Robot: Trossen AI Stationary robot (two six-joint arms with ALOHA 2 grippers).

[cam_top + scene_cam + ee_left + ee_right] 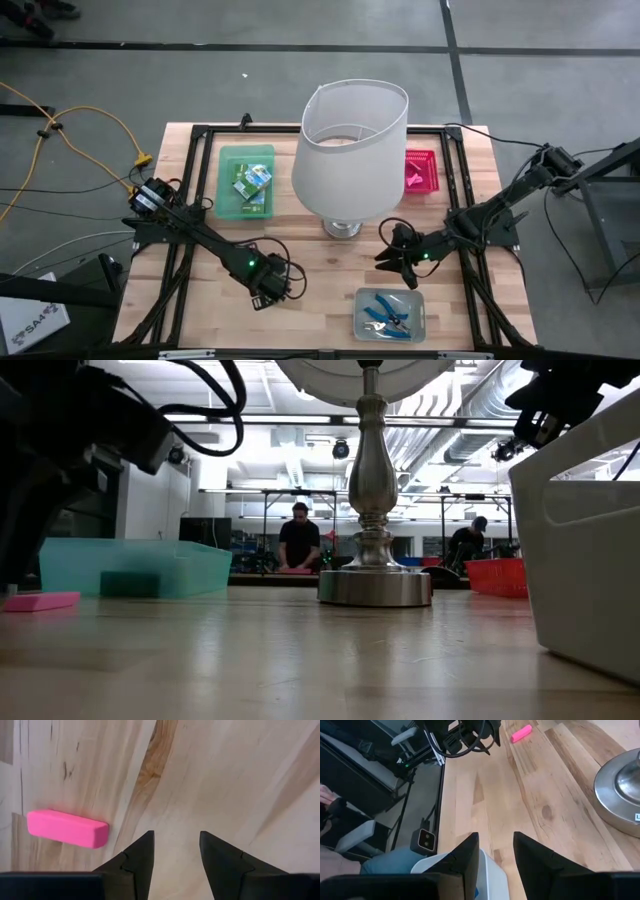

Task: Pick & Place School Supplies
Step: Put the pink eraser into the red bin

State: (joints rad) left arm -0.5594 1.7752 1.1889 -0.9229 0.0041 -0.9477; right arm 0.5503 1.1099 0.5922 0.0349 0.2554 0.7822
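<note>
A wooden table (330, 265) framed by black rails fills the overhead view. A large white lampshade (350, 150) on a silver lamp base (342, 228) stands at its centre, crowding the middle.

The left gripper (176, 851) hovers over bare wood near the front left edge, fingers spread with nothing between them. A pink eraser (66, 827) lies flat just beside it, untouched.

The right gripper (495, 851) hangs just beside the lamp base, fingers parted and empty, above the clear grey tray (390, 314) holding blue-handled pliers (385, 312) near the front edge.

A green tray (246, 182) with crayon boxes (252, 182) sits to the left of the lamp, a red tray (420, 172) to its right. Open wood lies between the grippers.

Beyond the table is a bright workshop where two people (299, 538) stand at benches.
</note>
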